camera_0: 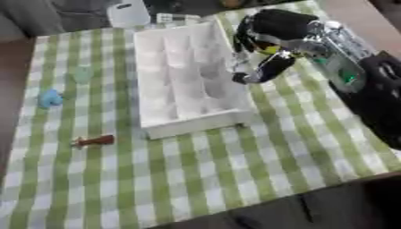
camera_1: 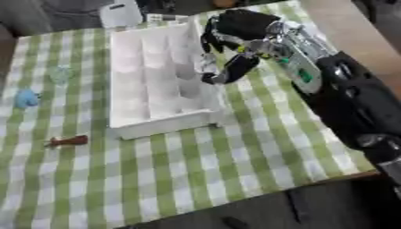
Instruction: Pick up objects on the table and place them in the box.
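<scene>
A white box [camera_0: 197, 125] divided into several compartments lies on the green-and-white checked cloth. My right hand [camera_0: 270, 33] hangs over the box's right wall, reaching in from the right. Its fingers [camera_0: 270, 69] curl downward, and a small pale clear thing [camera_1: 207, 63] shows pinched between them and the thumb above a right-hand compartment. Left of the box lie a blue thing [camera_0: 49, 98], a pale green see-through thing [camera_0: 82, 74] and a small red-brown thing [camera_0: 95, 141]. My left hand is not visible.
A white container [camera_0: 128, 13] stands at the far edge behind the box. The cloth's front edge [camera_0: 235, 210] runs across the bottom, with dark floor below. My black right forearm [camera_1: 352, 107] crosses the table's right side.
</scene>
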### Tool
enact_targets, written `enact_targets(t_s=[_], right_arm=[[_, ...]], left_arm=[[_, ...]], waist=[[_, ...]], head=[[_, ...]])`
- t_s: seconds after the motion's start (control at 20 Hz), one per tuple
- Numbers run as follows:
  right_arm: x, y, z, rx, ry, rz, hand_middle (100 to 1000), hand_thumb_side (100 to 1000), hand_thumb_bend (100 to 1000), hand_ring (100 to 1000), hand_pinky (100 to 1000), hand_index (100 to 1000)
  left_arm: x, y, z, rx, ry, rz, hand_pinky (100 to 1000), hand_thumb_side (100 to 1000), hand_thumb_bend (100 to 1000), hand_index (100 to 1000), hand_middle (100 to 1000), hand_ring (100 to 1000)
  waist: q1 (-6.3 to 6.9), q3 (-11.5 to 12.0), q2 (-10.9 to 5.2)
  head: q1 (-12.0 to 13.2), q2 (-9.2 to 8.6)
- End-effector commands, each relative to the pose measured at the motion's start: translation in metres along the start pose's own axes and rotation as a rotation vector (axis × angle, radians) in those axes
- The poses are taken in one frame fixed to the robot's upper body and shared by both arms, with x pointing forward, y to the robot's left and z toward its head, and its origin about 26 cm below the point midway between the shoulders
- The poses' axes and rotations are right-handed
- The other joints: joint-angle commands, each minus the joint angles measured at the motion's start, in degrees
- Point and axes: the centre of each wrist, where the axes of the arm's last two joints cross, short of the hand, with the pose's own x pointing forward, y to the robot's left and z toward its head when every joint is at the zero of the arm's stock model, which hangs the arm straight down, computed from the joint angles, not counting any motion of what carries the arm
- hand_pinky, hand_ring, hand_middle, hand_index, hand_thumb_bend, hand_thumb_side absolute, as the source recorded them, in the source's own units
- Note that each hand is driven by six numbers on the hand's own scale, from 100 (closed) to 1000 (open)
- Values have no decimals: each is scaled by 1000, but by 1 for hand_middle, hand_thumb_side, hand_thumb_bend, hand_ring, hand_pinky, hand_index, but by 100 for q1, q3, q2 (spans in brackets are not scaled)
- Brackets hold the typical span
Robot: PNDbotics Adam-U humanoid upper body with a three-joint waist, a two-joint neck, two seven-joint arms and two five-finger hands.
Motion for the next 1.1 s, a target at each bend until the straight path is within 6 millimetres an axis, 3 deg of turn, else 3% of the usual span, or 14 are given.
enact_targets(t_s=[0.05, 0.4, 0.5, 0.55, 0.6, 0.65, 0.85, 0.95, 1.1], right_arm=[[0, -8, -4, -46, 0, 50, 384, 220, 128, 312, 387, 483], [4, -4, -9, -90, -17, 71, 390, 215, 142, 315, 393, 483], [9, -4, -13, -98, -40, 84, 422, 229, 145, 338, 413, 521], [12, -3, -15, -94, -55, 96, 525, 266, 142, 425, 486, 662], [14, -3, -17, -86, -67, 111, 562, 276, 132, 454, 507, 701], [16, -1, -18, -63, -78, 125, 747, 341, 100, 623, 628, 858], [14, 19, -23, 78, -93, 165, 787, 358, 100, 688, 667, 902], [13, 23, -24, 132, -88, 181, 915, 392, 114, 822, 793, 990], [14, 24, -26, 165, -69, 206, 927, 392, 122, 831, 802, 996]], left_arm=[[5, 2, -4, -5, -27, -3, 770, 869, 100, 743, 710, 1000], [5, 2, -4, -6, -27, -3, 770, 869, 100, 742, 710, 1000], [5, 2, -4, -9, -27, -2, 770, 869, 100, 742, 710, 1000], [5, 1, -4, -11, -27, -1, 770, 868, 100, 742, 710, 1000], [5, 1, -4, -11, -27, 0, 770, 868, 100, 742, 710, 1000], [5, 1, -4, -12, -28, 0, 770, 868, 100, 742, 710, 1000], [6, 1, -4, -15, -31, 2, 770, 868, 100, 743, 710, 1000], [6, 1, -5, -15, -32, 2, 770, 867, 100, 742, 708, 1000], [7, 0, -5, -16, -34, 3, 770, 867, 100, 742, 708, 1000]], waist=[[-50, 10, -159], [-52, 10, -155], [-56, 18, -161], [-55, 28, -166], [-53, 33, -170], [-54, 45, -173], [-53, 80, -176], [-51, 73, -177], [-50, 66, -177]], head=[[-25, -13], [-36, -13], [-51, -13], [-62, -13], [-68, -13], [-78, -13], [-98, -13], [-93, -13], [-94, -13]])
